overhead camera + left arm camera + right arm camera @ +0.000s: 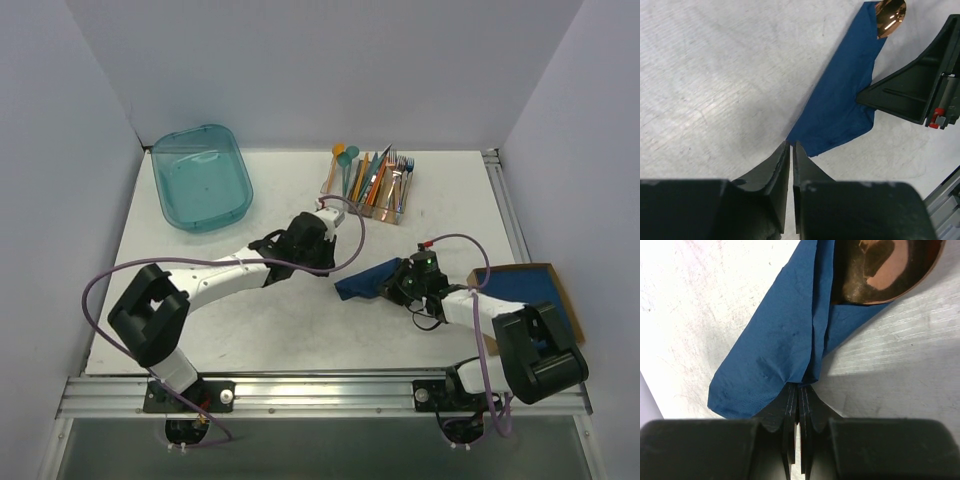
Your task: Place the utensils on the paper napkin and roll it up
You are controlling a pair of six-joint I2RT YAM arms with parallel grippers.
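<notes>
Though together, left end effector [791,149] beside the paper napkin [840,100], right end effector [799,392] clamped on its fold.

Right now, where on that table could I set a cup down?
Bare: the near strip between left arm and front rail; the far gap between teal tub and cutlery rack. Crowded: the middle, around the napkin and right arm.
</notes>
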